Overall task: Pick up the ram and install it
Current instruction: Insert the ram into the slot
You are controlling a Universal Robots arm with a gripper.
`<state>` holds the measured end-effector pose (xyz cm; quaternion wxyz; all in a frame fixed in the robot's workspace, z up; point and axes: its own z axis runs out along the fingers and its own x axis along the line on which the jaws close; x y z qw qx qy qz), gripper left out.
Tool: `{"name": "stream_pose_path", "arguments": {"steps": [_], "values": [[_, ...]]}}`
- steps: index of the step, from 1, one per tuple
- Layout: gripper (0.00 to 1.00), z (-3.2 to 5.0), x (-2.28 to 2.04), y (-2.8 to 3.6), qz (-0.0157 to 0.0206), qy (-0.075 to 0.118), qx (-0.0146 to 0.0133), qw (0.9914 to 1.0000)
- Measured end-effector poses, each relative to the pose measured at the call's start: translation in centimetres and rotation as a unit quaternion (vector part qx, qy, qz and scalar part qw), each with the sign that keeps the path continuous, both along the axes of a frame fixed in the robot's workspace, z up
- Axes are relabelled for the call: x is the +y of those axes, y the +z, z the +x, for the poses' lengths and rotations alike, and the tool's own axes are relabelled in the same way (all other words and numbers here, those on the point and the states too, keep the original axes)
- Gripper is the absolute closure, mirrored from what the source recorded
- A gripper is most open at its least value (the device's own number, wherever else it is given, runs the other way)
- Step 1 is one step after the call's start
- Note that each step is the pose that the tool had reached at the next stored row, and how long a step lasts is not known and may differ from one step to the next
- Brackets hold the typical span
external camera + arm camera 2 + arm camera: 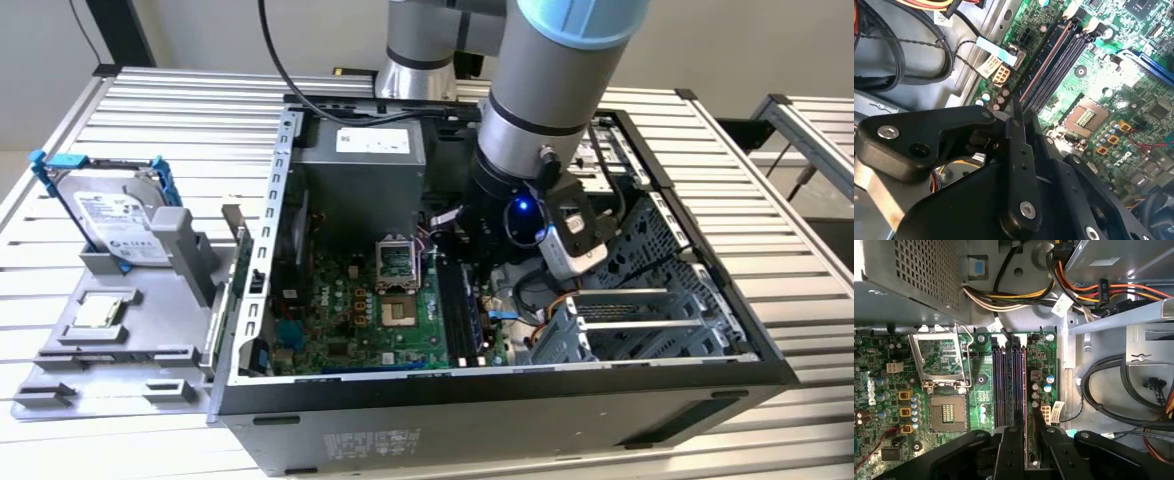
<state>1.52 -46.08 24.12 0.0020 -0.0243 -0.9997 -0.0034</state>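
Ram [1046,62], thin dark stick seen edge-on w/ reddish edge, lies along the long black slot [1027,390] nearest the round caps on the green motherboard [981,365]. One end sits under the matte black gripper [1029,427]; can't tell whether it's clamped or just touching.

Slatted metal table [174,100] carries an open computer case [507,400], lying on its side across the table's middle and reaching the near edge. Gray plastic fixture [114,345] sits touching the case, toward the table edge at the exterior view's left. It holds a silver hard drive [114,215] in a blue bracket, standing upright.
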Motion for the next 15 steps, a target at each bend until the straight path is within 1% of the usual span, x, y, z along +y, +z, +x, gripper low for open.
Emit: {"name": "stream_pose_path", "arguments": {"steps": [1,15], "values": [[1.00,0.00,0.00,0.00,0.0000,0.000,0.0000,1.00000],[1.00,0.00,0.00,0.00,0.0001,0.000,0.0001,1.00000]]}}
